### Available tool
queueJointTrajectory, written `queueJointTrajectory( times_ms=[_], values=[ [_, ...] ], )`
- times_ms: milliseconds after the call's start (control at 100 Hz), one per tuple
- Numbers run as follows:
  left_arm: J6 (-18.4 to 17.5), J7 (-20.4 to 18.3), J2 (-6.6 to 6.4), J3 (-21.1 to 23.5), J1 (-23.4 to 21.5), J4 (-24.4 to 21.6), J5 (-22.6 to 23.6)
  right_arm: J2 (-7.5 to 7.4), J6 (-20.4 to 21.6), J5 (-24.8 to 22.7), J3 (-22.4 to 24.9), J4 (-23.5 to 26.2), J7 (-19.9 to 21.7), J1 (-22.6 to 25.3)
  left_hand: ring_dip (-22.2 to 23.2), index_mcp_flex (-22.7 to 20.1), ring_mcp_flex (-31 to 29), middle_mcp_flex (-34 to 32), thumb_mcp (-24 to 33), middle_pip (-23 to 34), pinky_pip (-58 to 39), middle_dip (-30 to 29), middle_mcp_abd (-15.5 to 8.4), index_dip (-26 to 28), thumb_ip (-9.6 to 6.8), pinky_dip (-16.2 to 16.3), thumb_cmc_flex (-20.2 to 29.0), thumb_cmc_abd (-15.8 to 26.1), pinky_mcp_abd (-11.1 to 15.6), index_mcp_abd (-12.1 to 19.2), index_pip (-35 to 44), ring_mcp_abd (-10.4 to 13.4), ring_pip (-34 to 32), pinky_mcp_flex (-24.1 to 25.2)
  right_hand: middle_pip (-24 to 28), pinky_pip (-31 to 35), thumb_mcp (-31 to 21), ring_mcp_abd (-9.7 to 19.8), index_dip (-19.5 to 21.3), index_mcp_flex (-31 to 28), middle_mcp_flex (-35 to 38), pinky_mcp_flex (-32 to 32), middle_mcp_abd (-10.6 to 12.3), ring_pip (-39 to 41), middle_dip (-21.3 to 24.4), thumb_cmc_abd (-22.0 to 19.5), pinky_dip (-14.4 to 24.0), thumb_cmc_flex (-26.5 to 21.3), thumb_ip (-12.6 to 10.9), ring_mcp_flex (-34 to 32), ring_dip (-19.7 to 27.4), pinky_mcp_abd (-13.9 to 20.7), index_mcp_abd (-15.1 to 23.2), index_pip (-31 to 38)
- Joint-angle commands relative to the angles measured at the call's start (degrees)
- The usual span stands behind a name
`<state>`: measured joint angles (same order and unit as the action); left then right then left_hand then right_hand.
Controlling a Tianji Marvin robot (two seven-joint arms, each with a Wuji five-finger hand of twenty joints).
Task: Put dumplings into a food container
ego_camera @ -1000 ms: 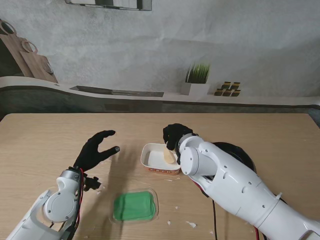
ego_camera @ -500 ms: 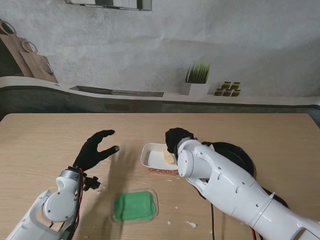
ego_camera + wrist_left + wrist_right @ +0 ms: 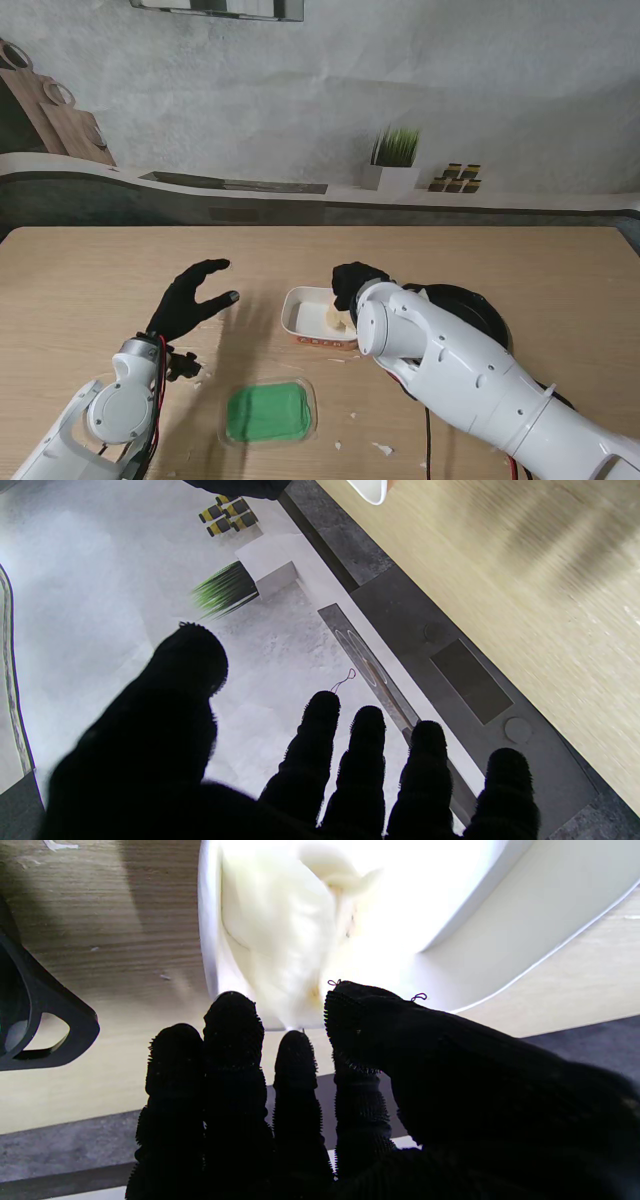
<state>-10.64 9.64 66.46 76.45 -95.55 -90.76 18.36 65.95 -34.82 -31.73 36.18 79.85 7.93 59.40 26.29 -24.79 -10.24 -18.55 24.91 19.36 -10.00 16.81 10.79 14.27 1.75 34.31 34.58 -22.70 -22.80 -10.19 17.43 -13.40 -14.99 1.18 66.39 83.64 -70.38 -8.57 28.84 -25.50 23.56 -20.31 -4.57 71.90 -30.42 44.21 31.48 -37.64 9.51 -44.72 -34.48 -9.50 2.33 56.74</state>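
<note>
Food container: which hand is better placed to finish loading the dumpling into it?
Right. The right hand is over the food container with the dumpling at its fingertips; the left hand hovers open, off to the left.

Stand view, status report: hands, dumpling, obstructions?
Left hand open, idle. Right hand over container, fingers at dumpling, grip unclear. Green lid aside; nothing blocking.

I see a green lid (image 3: 266, 412) lying flat on the wooden table (image 3: 110, 280), near me and left of centre, with white scraps (image 3: 382, 448) scattered to its right. Beyond the far edge runs a grey counter (image 3: 250, 195) carrying a potted grass plant (image 3: 395, 160) and, just right of it, stacked yellow-and-black blocks (image 3: 456, 178).
</note>
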Motion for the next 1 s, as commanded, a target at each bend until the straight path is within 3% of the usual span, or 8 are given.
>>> queueJointTrajectory(
  times_ms=[0, 210, 360, 480, 670, 830, 990],
  values=[
    [0.28, -0.77, 0.18, 0.01, -0.24, -0.68, 0.00, 0.19, -0.30, -0.14, -0.28, 0.98, 1.30, -0.05, 0.78, -1.30, -0.52, -0.09, -0.36, -0.29, 1.59, -0.35, 0.63, 0.44, -0.95, -0.29, 0.30, -0.34, 1.26, 0.72, 0.52, -0.05, -0.11, 0.89, -1.60, 0.39, -1.90, 0.66, 0.46, 3.30, -3.76, 1.76, 1.79, 0.85, -0.57, -1.22, 1.47, 1.06, -2.32, 2.04, -1.36, 1.89, -0.43, -0.86],
    [0.40, -0.82, 0.16, 0.09, -0.40, -0.96, 0.06, -0.30, 0.42, -2.20, 1.18, 3.13, 0.96, 1.36, 0.80, -1.49, -0.57, -0.13, -0.35, -0.33, 1.58, -0.37, 0.64, 0.48, -0.96, -0.25, 0.31, -0.41, 1.24, 0.79, 0.53, -0.09, -0.08, 0.95, -2.53, -0.52, -0.76, 0.93, -0.64, 6.67, -7.25, 4.74, 2.31, -0.26, 0.44, -1.96, 2.06, 2.22, -2.20, 6.03, -2.38, 3.13, -0.46, -1.56],
    [0.43, -0.95, 0.13, 0.10, -0.48, -1.08, 0.04, -2.73, 4.57, -10.09, 6.11, 7.75, 3.34, 5.39, 0.81, -1.53, -0.55, -0.07, -0.35, -0.35, 1.57, -0.37, 0.59, 0.49, -0.95, -0.22, 0.34, -0.39, 1.29, 0.84, 0.50, -0.01, -0.06, 0.95, -2.87, -3.55, 0.81, 0.01, -2.07, 8.57, -8.83, 8.42, 3.51, -7.02, 1.66, -2.07, 2.00, 5.22, -2.10, 12.95, -0.93, 4.06, 0.18, -2.40],
    [0.42, -1.12, 0.09, -0.01, -0.42, -1.06, 0.01, -4.57, 13.23, -15.66, 14.80, 11.46, 6.05, 11.43, 0.81, -1.51, -0.53, -0.04, -0.36, -0.37, 1.55, -0.37, 0.60, 0.50, -0.95, -0.20, 0.31, -0.44, 1.25, 0.86, 0.48, -0.06, -0.03, 0.91, -5.12, -14.00, 2.16, -0.30, -3.64, 9.32, -10.03, 13.01, 4.96, -18.10, 3.70, -2.02, -1.08, 5.93, -2.01, 17.66, 3.37, 3.16, 2.75, -4.01],
    [0.40, -1.52, -0.03, -0.42, 0.12, -0.61, 0.35, -5.90, 29.12, -18.89, 28.55, 14.29, 6.72, 20.42, 0.83, -1.54, -0.58, -0.05, -0.39, -0.38, 1.53, -0.36, 0.57, 0.54, -0.94, -0.18, 0.23, -0.36, 1.24, 0.96, 0.49, 0.00, -0.04, 0.86, -10.19, -25.02, 3.15, 3.51, -5.28, 9.38, -10.53, 15.47, 6.33, -29.61, 5.71, -1.97, -3.31, 5.98, -2.02, 22.19, 8.65, 3.07, 5.42, -6.71],
    [0.00, -2.33, -0.24, -1.32, 1.08, 0.58, 0.79, -6.56, 41.83, -20.65, 37.02, 13.24, 5.32, 24.62, 0.83, -1.64, -0.64, -0.05, -0.35, -0.37, 1.52, -0.37, 0.62, 0.61, -0.96, -0.17, 0.32, -0.44, 1.28, 1.34, 0.59, 0.28, -0.07, 0.80, -11.89, -26.82, 2.91, 5.98, -6.00, 8.99, -8.80, 14.16, 7.91, -32.31, 6.26, -1.38, -3.23, 5.60, -2.08, 21.80, 9.93, 3.24, 6.68, -8.03],
    [-0.11, -2.86, -0.34, -2.71, 1.99, 1.21, 0.89, -7.46, 55.11, -23.63, 43.28, 8.38, 2.93, 25.77, 0.84, -1.43, -0.59, 0.00, -0.30, -0.33, 1.44, -0.35, 0.56, 0.64, -0.97, -0.17, 0.23, -0.32, 1.36, 1.27, 0.62, 0.27, -0.14, 0.52, -12.61, -27.60, 1.91, 7.40, -6.33, 7.45, -6.86, 12.31, 8.72, -33.31, 6.27, -0.55, -3.12, 4.94, -2.00, 20.53, 10.37, 3.48, 7.00, -8.56]
  ],
)
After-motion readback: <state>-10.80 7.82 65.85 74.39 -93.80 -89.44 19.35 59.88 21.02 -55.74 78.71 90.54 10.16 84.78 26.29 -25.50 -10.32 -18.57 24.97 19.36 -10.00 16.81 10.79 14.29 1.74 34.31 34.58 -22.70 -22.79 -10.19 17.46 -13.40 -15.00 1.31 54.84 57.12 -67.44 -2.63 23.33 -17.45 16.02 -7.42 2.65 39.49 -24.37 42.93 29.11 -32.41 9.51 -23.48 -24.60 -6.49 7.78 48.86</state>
